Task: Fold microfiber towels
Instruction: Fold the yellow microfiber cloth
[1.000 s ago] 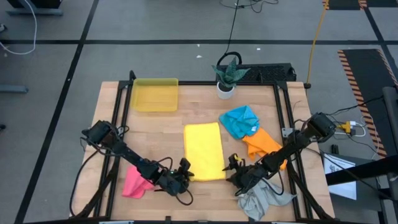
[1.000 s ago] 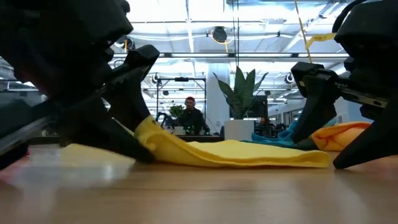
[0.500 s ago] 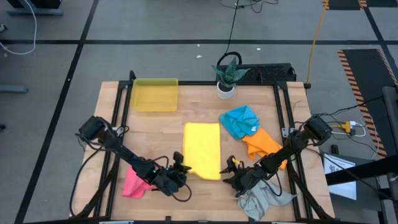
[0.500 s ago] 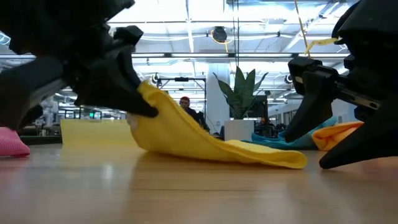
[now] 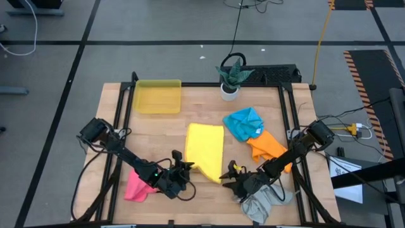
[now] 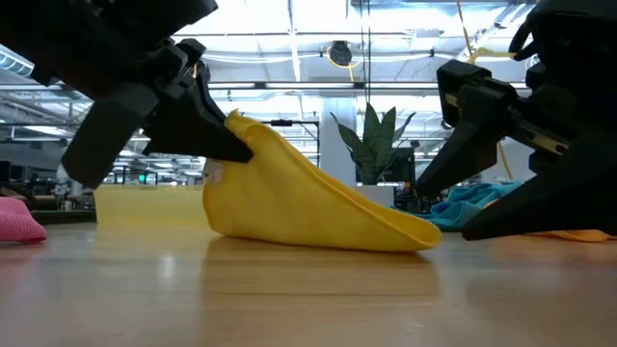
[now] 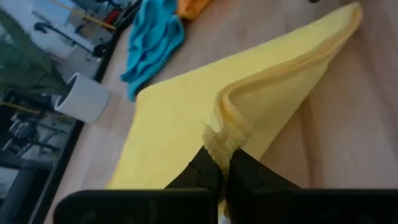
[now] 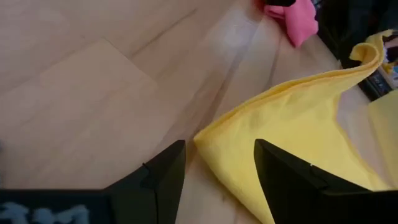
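Observation:
A yellow towel lies spread at the table's middle, its near-left corner raised. My left gripper is shut on that corner. My right gripper is open at the towel's near-right corner, a finger on either side; I cannot tell whether they touch it. That corner rests on the table. A pink towel lies crumpled near left. A blue towel and an orange towel lie right of the yellow one. A grey towel lies under the right arm. My left gripper pinches the yellow towel's near-left corner between its two fingers, the cloth bunched at their free ends. The fingers come slanting down from the table's near-left side. The corner is lifted off the table, and the rest of the towel slopes down from it onto the wood.
A translucent yellow tray stands at the far left, and a potted plant at the far middle. Bare wood lies between the tray and the yellow towel and along the near edge in front of it.
My left gripper has taken hold of the yellow towel's near-left corner, risen and rolled, lifting that corner off the table and drawing it inward over the towel. The towel's far part has stayed flat. My right gripper has rolled a little at the near-right corner.

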You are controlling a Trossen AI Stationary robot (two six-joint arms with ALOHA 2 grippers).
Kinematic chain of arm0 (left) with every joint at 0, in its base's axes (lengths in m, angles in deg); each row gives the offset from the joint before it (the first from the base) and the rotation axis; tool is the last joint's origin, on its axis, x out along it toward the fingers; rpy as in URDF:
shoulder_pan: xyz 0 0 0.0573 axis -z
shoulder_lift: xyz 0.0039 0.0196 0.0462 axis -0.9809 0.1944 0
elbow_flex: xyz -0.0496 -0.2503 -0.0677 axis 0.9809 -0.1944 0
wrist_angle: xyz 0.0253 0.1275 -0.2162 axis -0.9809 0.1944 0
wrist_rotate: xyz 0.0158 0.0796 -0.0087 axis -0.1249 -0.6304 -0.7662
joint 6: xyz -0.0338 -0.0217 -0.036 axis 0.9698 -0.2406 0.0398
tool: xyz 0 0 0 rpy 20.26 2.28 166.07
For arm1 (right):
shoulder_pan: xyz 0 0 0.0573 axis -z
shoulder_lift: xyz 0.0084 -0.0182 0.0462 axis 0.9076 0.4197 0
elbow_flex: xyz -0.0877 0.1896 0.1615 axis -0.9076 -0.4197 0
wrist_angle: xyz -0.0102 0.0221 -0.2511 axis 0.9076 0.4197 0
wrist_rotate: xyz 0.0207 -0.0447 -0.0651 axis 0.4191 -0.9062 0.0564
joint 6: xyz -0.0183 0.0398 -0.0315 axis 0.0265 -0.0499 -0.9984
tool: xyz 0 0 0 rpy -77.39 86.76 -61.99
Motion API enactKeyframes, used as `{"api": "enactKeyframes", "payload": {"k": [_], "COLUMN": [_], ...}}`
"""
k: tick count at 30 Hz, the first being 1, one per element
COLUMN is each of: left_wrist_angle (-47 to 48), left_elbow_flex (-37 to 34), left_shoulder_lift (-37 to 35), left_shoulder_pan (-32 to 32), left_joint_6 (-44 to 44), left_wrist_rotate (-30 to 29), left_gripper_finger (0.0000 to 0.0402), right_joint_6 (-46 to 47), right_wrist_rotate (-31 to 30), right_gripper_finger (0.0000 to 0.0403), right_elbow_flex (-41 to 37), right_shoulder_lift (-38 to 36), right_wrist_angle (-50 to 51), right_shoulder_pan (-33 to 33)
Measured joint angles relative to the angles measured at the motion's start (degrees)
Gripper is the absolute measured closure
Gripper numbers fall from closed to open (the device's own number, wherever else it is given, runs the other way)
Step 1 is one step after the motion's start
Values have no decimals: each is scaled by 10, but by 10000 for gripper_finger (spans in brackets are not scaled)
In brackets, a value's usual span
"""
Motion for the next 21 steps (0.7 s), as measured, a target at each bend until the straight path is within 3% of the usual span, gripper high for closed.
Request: {"api": "enactKeyframes", "payload": {"k": [6,11,16,21], "left_wrist_angle": [6,18,18,29], "left_elbow_flex": [0,1,1,1], "left_shoulder_lift": [-9,-21,-22,-22], "left_shoulder_pan": [-11,-14,-15,-15], "left_joint_6": [43,48,52,64], "left_wrist_rotate": [-4,-4,-3,0], "left_gripper_finger": [392,396,390,393], "right_joint_6": [5,108,232,188], "right_wrist_rotate": [-23,-66,-28,-15], "right_gripper_finger": [220,220,218,199], "right_elbow_flex": [10,64,110,116], "right_shoulder_lift": [-6,-26,-15,6], "right_wrist_angle": [-1,-14,165,197], "right_shoulder_pan": [0,10,38,41]}}
